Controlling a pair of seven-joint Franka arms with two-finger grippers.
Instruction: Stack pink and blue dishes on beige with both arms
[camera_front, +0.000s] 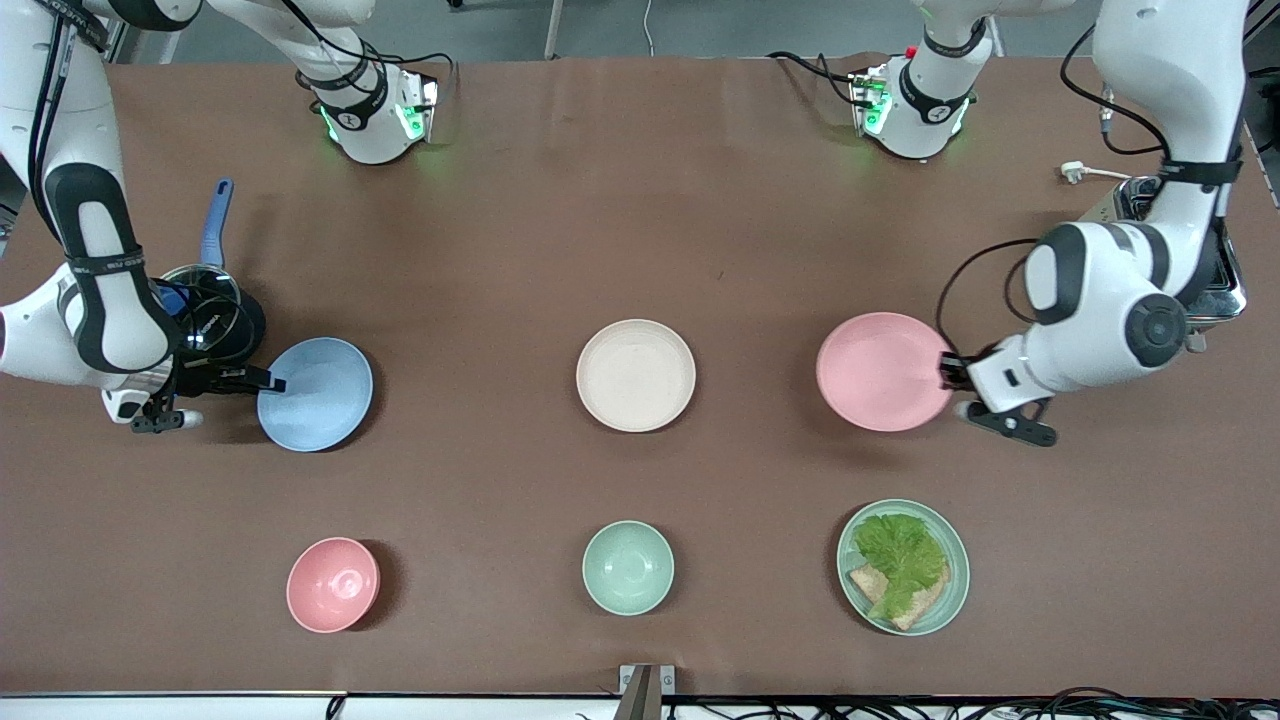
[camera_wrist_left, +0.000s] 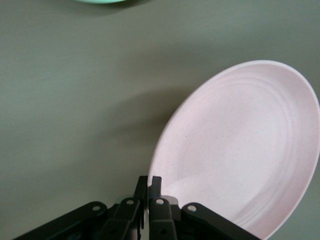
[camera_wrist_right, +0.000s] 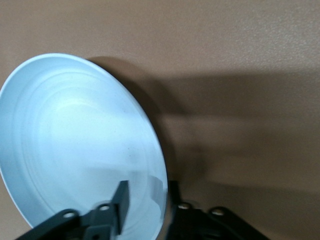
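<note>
The pastel blue plate (camera_front: 320, 395) lies toward the right arm's end of the table. My right gripper (camera_front: 275, 384) is open at its rim; in the right wrist view one finger (camera_wrist_right: 121, 197) is over the inside of the blue plate (camera_wrist_right: 75, 140) and the other is outside the edge, so the right gripper (camera_wrist_right: 147, 189) straddles it. The pink plate (camera_front: 880, 370) lies toward the left arm's end. My left gripper (camera_front: 945, 372) is shut on its rim; the left wrist view shows the left gripper (camera_wrist_left: 149, 182) pinching the pink plate (camera_wrist_left: 240, 150). The beige plate (camera_front: 636, 375) sits bare between them.
Nearer the camera stand a pink bowl (camera_front: 332, 585), a pale green bowl (camera_front: 628, 567) and a green plate (camera_front: 960, 575) with lettuce and bread. A black pot with glass lid and blue handle (camera_front: 212, 305) stands by the right arm. A metal appliance (camera_front: 1228, 285) stands under the left arm.
</note>
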